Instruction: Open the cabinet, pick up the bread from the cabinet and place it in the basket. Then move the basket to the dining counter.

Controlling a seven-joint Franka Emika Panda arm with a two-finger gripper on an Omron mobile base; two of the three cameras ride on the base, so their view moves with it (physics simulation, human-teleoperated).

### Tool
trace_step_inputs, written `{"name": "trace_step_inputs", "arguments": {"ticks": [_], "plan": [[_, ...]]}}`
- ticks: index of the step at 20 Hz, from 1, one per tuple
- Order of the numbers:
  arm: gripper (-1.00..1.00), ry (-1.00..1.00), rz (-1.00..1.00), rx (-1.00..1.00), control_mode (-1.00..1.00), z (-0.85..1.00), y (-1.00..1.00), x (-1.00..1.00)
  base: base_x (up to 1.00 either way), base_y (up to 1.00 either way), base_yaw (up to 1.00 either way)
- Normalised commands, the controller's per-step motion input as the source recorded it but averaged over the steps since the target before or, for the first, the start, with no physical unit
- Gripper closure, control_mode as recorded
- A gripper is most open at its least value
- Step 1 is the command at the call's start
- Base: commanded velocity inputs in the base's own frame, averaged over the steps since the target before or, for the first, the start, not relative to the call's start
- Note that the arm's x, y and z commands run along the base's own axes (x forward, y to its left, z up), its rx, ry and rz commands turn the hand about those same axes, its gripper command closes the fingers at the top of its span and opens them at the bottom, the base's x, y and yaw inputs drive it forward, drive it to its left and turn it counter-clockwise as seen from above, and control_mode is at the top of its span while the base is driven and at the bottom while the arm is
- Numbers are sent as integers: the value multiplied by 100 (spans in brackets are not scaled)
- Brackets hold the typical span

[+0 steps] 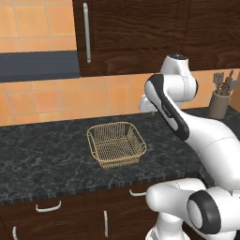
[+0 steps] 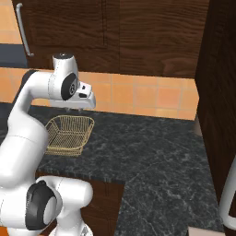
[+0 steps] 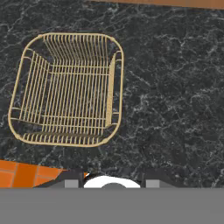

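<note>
Our fingers [image 3: 113,183] hang above the black marbled desk [image 1: 42,159], pointing down at it. In the hand view just their two dark tips rise at the bottom edge with a gap between them and nothing in it, so they stand apart and hold nothing. In the right base view the hand sits at the end of the arm, with the fingers [image 2: 73,109] just under it, over the back of the desk near the orange tiled wall [image 2: 152,99].

The basket [image 3: 68,87] rests on the desk, ahead of the tips and off to the left of them in the hand view, well clear of them. It is upright and we see no load in it through the mesh. In the left base view the basket [image 1: 116,144] sits toward the front half of the desk, left of the arm; in the right base view the basket [image 2: 69,133] lies below the fingers.

The cabinet [image 1: 136,33] hangs on the wall above the fingers, its door flush and its silver handle [image 1: 86,32] upright at the left edge. We cannot see the bread. A pot of utensils [image 1: 220,98] stands at the far right of the desk.
</note>
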Motion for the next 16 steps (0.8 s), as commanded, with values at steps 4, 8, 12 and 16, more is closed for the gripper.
{"name": "trace_step_inputs", "arguments": {"ticks": [4,8,12,16], "plan": [[-100,-17,0,-6,-100,6,13,-9,0,0,0],[-100,-25,-5,-10,-100,37,49,-5,0,0,0],[-100,-24,-6,4,-100,39,53,0,0,0,0],[-100,-29,-14,9,-100,59,44,0,0,0,0]]}}
